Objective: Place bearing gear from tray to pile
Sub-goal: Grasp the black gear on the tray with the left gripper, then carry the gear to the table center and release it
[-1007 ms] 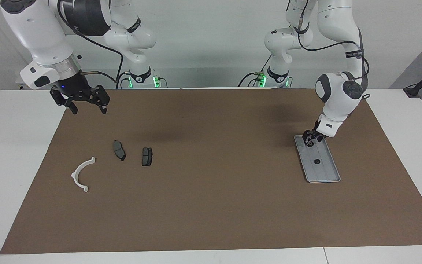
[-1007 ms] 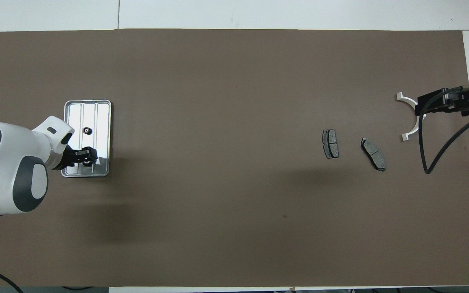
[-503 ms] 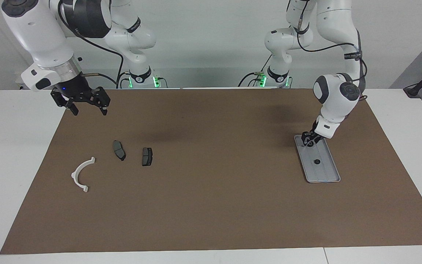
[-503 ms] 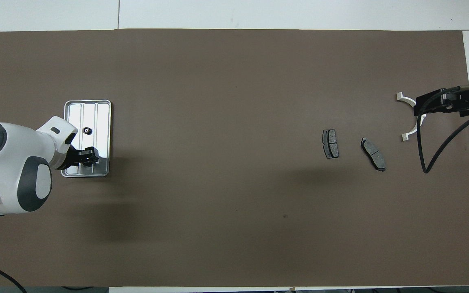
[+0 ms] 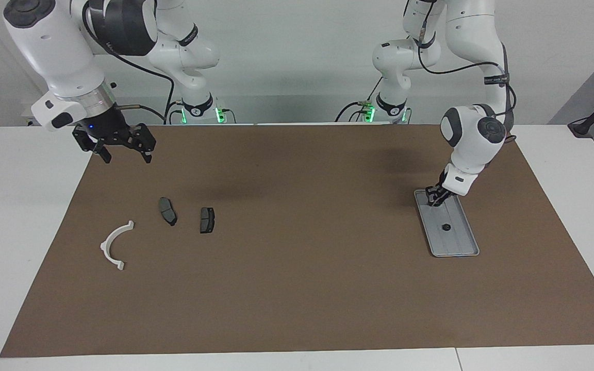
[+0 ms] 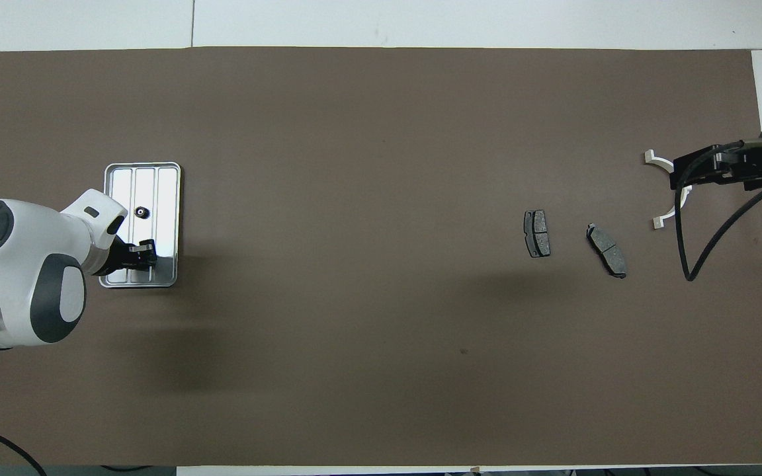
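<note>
The silver tray (image 5: 461, 246) (image 6: 168, 198) lies at the left arm's end of the brown mat. One small dark bearing gear (image 5: 446, 226) (image 6: 141, 211) sits on its middle. My left gripper (image 5: 435, 198) (image 6: 143, 255) is low over the tray's end nearest the robots, with its fingers drawn together on a second bearing gear that barely shows. The pile lies at the right arm's end: a white half-ring bracket (image 5: 113, 244) (image 6: 667, 211) and two dark brake pads (image 5: 168, 211) (image 5: 207, 220) (image 6: 537, 233) (image 6: 607, 250). My right gripper (image 5: 125, 153) (image 6: 685, 173) hangs open and empty, high over the mat's edge near the pile.
The brown mat (image 5: 297, 288) covers most of the white table. The right arm's black cable (image 6: 692, 264) loops over the mat beside the bracket.
My left gripper's fingers have closed in over the tray's near end, and the gear that showed between them is now covered. My right gripper has kept about the same height.
</note>
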Available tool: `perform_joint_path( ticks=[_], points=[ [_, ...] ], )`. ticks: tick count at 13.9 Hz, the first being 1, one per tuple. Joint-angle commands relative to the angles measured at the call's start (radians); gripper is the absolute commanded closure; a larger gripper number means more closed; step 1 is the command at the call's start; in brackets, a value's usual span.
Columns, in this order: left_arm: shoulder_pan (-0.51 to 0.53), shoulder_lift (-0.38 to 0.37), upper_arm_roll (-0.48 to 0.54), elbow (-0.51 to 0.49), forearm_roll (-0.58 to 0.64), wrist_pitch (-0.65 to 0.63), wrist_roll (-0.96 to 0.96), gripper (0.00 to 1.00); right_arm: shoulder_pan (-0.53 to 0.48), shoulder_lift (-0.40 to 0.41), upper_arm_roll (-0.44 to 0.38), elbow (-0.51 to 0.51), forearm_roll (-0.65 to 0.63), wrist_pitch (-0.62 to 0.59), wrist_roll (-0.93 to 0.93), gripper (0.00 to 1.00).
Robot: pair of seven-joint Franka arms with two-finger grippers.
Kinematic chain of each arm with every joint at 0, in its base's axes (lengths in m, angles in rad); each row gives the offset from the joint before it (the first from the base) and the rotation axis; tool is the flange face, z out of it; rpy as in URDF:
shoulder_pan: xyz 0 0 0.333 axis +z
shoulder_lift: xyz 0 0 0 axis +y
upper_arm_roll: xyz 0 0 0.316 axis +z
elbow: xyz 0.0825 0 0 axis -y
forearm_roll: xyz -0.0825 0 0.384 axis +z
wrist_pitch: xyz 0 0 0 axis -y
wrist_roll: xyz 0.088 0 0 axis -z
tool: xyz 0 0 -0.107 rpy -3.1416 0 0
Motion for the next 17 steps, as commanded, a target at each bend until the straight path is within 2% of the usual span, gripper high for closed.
perform_joint_path(
  ticks=[1,4,7,10,13,17],
  points=[
    [-0.058,0.032,0.003,0.091,-0.011,-0.044,-0.117,1.00,-0.007,-0.003,0.008,-0.006,-0.009,-0.011,-0.022,0.00],
    [-0.198,0.110,0.004,0.348,-0.011,-0.236,-0.390,1.00,-0.007,-0.003,0.008,-0.006,-0.008,-0.011,-0.022,0.00],
    [-0.366,0.152,0.006,0.435,-0.011,-0.206,-0.677,1.00,-0.007,-0.003,0.008,-0.006,-0.009,-0.011,-0.022,0.00],
    [-0.521,0.286,0.009,0.571,-0.005,-0.216,-0.860,1.00,-0.007,0.003,0.014,0.002,-0.009,-0.009,-0.013,0.00],
    [-0.597,0.342,0.007,0.587,-0.008,-0.155,-0.926,1.00,-0.007,0.007,0.014,0.002,-0.009,-0.009,-0.015,0.00],
    [-0.598,0.348,0.009,0.556,-0.002,-0.134,-0.931,1.00,-0.007,0.011,0.014,0.000,-0.009,-0.009,-0.022,0.00]
  ],
)
